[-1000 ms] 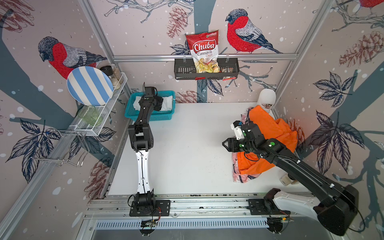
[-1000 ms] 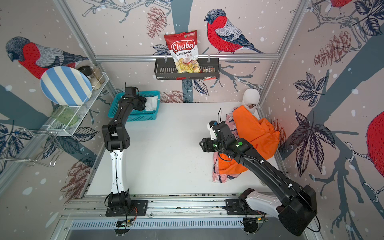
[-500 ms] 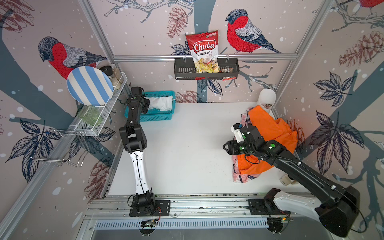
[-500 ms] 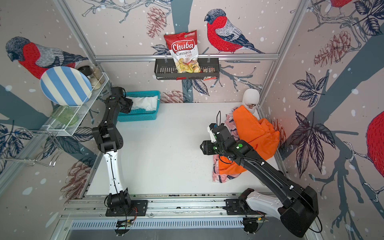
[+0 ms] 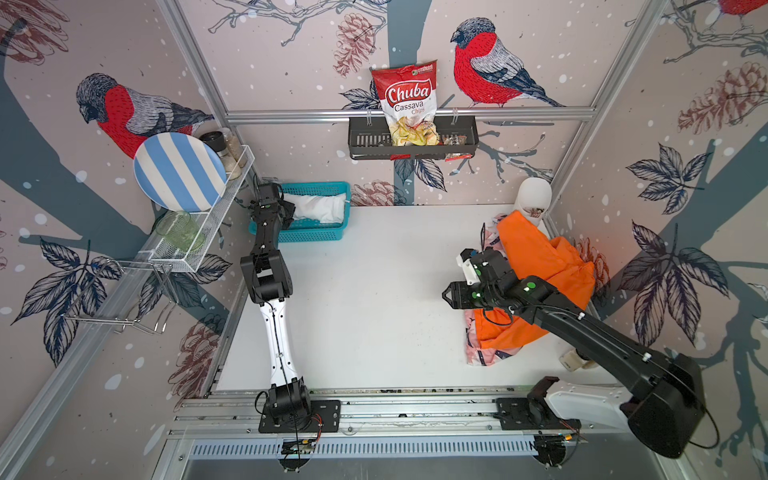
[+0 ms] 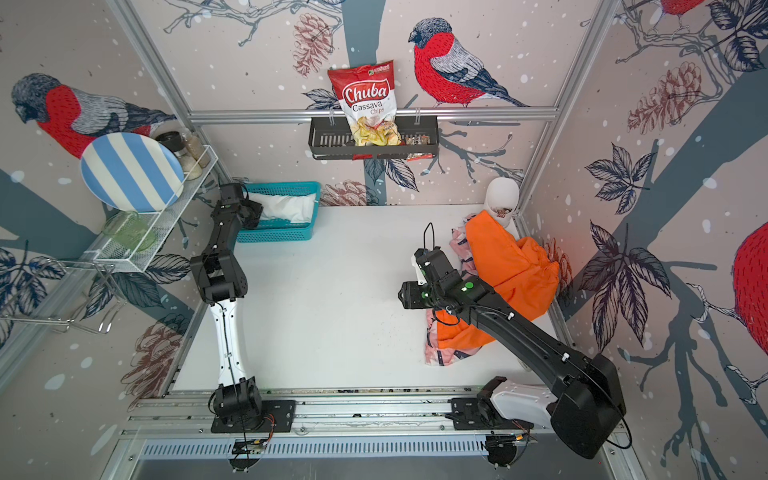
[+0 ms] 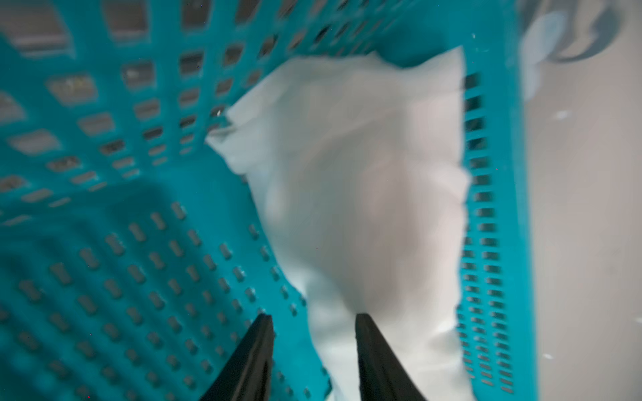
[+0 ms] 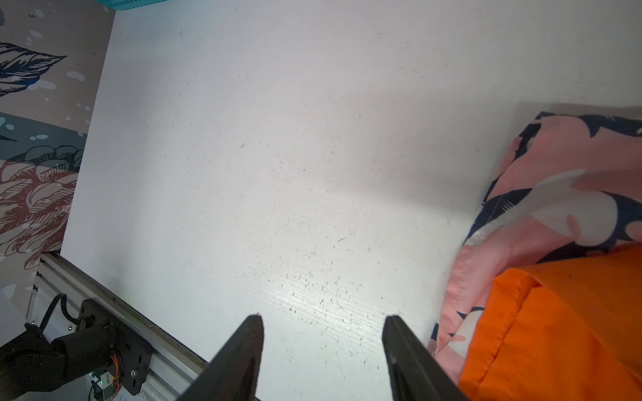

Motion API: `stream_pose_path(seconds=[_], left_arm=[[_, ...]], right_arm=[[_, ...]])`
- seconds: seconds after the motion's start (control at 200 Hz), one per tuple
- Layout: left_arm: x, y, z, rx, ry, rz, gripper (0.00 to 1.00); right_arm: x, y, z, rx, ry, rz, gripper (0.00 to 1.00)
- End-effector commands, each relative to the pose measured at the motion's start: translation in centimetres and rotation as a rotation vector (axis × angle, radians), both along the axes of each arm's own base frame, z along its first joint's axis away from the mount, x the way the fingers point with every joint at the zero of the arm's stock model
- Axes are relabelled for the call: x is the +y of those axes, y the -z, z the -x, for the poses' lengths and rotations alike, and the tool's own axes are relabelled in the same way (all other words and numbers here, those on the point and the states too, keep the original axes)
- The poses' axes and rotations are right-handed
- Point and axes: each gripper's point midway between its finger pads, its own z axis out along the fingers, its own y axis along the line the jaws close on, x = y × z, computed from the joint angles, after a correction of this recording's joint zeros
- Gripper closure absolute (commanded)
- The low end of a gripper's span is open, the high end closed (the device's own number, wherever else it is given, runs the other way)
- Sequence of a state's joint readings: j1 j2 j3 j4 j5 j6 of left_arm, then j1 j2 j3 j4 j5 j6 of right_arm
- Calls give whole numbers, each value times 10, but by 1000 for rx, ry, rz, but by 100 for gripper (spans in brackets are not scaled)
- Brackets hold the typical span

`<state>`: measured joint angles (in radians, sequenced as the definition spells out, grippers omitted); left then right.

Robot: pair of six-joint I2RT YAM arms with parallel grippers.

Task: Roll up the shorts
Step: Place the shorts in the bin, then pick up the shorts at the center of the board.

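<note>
The white shorts (image 5: 318,208) (image 6: 286,208) lie bunched in a teal basket (image 5: 307,236) at the back left. My left gripper (image 5: 287,211) (image 6: 255,212) reaches into the basket's left end. In the left wrist view the gripper (image 7: 312,317) is open, one finger over the white shorts (image 7: 347,173), the other over the basket floor (image 7: 104,277). The orange shorts (image 5: 536,257) (image 6: 507,257) lie crumpled on the pink patterned shorts (image 5: 486,353) (image 6: 444,353) at the right. My right gripper (image 5: 451,296) (image 8: 323,317) hangs open over bare table beside that pile.
A chips bag (image 5: 405,104) sits in a black wall rack. A wire shelf (image 5: 208,216) on the left wall holds a striped plate (image 5: 178,170) and a green glass. A white rounded object (image 5: 534,195) stands in the back right corner. Metal rails (image 5: 374,405) run along the front.
My left arm has swung from over the basket's middle to its left end, and the gripper now points in at the white shorts. The right arm has barely moved.
</note>
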<state>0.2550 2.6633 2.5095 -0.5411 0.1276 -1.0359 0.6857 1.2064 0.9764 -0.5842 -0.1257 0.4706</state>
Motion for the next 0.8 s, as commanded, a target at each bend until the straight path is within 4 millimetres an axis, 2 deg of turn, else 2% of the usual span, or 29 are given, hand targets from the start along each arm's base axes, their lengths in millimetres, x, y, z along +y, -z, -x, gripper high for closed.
stream_pose_path(seconds=[0.0,0.16,0.36,0.45,0.48,0.49,0.575,0.63,0.69,0.72,0.795], left_arm=[[-5,-44,-5,-80,45,-38,51],[-24,-88,20,-78,79,-29,42],[-60,-134,53,-63,158,-66,36],[-87,-145,71,-62,218,-85,35],[-98,-152,76,-79,240,-97,35],[-101,-165,79,-104,245,-106,35],[-125,-176,103,-125,276,-139,34],[-141,-187,123,-157,291,-172,34],[-159,-189,147,-184,309,-203,34],[-166,-196,159,-214,319,-220,34],[-186,-194,190,-240,354,-251,34]], right_arm=[[2,-15,-9,-52,18,-22,40],[-4,-31,-14,-101,30,-11,39],[-33,-58,-39,-210,115,37,36],[-66,-58,-59,-236,191,118,34],[-79,-55,-67,-237,224,139,34],[-83,-54,-69,-237,234,145,34],[-124,-43,-88,-231,334,209,34],[-148,-34,-99,-221,391,247,34],[-177,-30,-109,-219,470,297,32],[-191,-20,-116,-197,510,333,30],[-217,-16,-132,-183,595,351,27]])
